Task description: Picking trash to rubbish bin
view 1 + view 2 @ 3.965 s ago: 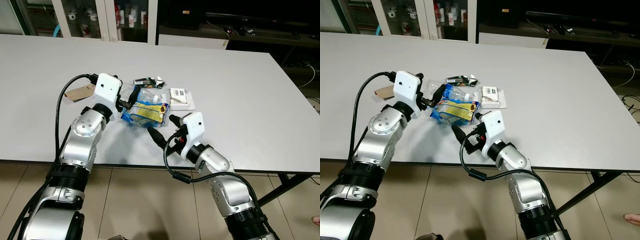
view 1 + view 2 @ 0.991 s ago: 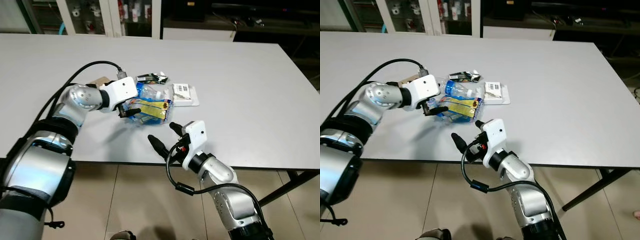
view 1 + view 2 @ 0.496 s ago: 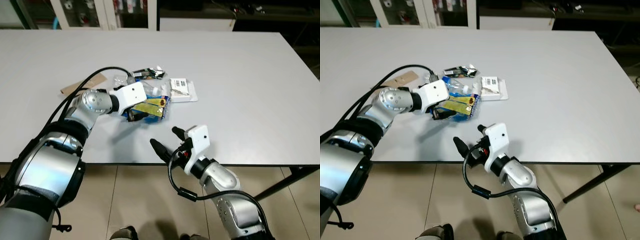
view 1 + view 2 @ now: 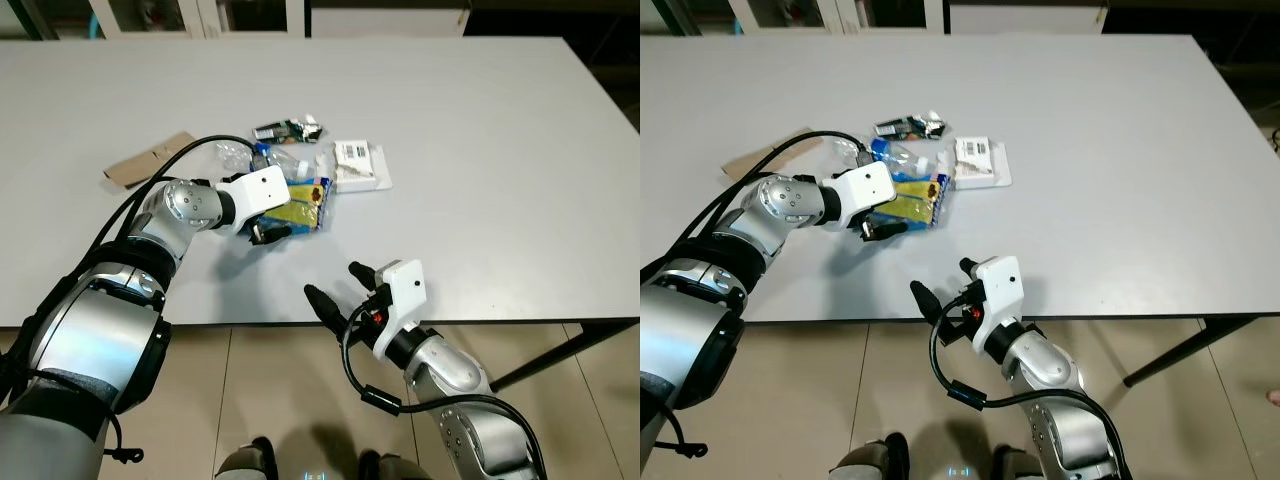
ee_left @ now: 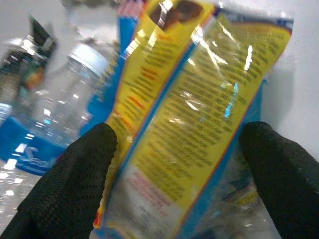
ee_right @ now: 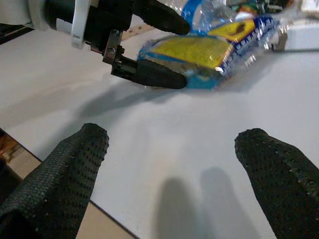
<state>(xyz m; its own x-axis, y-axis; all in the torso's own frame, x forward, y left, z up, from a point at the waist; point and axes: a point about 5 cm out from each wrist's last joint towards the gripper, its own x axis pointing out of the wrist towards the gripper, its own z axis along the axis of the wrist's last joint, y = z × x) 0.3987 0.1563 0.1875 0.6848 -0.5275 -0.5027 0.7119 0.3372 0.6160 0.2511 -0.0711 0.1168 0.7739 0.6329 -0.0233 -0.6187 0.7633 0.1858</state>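
White desk [image 4: 480, 150] fills my head view, with a small heap of trash near its middle. My left hand [image 4: 268, 230] reaches into the near end of that heap – its two black fingers [image 5: 82, 172] are spread wide on either side of the yellow-and-blue snack wrapper [image 4: 300, 210], touching its edges but not pinching it. Just behind the wrapper lies a clear plastic bottle [image 4: 285, 160] with a blue label, a dark foil packet [image 4: 285, 129] beyond it, and a white card packet [image 4: 357, 166] beside them. A brown cardboard strip [image 4: 148, 160] lies apart. My right hand [image 4: 340, 290] hovers at the desk's near edge – fingers wide apart, holding nothing.
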